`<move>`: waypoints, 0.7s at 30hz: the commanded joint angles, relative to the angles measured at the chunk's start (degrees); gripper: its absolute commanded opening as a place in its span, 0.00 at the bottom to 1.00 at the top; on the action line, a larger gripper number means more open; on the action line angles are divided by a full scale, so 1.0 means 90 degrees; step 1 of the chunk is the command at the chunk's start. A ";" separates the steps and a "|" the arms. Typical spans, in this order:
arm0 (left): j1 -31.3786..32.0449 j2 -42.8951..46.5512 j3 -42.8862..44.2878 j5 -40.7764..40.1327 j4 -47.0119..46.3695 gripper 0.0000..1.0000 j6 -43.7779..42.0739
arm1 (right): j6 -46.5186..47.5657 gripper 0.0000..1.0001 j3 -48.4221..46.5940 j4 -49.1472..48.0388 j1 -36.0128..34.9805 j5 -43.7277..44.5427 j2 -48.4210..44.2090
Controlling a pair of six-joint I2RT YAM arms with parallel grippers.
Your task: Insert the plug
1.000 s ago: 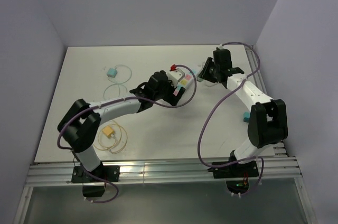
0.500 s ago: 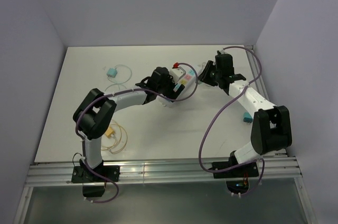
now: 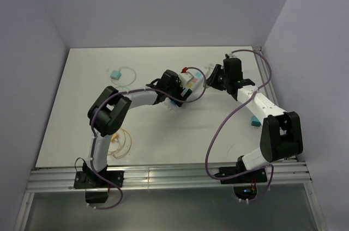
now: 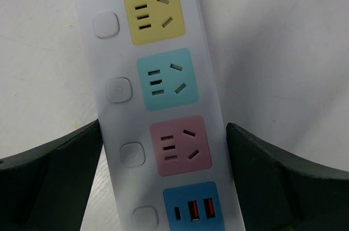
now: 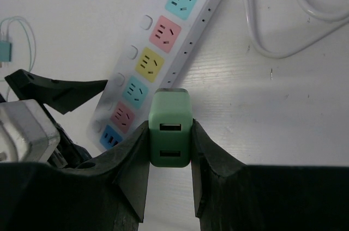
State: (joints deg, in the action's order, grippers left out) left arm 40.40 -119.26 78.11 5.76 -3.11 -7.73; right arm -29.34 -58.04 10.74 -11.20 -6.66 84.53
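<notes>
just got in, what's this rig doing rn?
Right gripper is shut on a green USB charger, holding it beside the power strip, not yet plugged in. Left gripper straddles the strip's USB end; can't tell if it's clamped. Visible sockets are all empty.

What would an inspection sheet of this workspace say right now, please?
Surface: white table.
Job's things: power strip lies flat, visible sockets empty; green plug not inserted.
Clutter: teal adapter and yellow adapter with coiled leads; teal item at right edge.
Grippers: left claw straddles the strip, can't tell if clamped; right claw shut on the plug.
Cables: purple arm cables; white cord loops beside strip.
Surroundings: plain walls; metal rail at near edge.
</notes>
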 commanded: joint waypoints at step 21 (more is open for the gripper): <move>-0.0309 0.0613 -0.1421 0.1799 -0.0384 0.00 0.3112 | 0.0340 0.00 -0.0523 0.0993 0.0092 -0.0051 -0.0261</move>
State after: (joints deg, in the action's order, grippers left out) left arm 37.56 -116.22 70.59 12.69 -9.63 9.67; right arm -27.79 -59.07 17.15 -10.83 -6.76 84.44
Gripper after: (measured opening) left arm 0.872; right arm 0.373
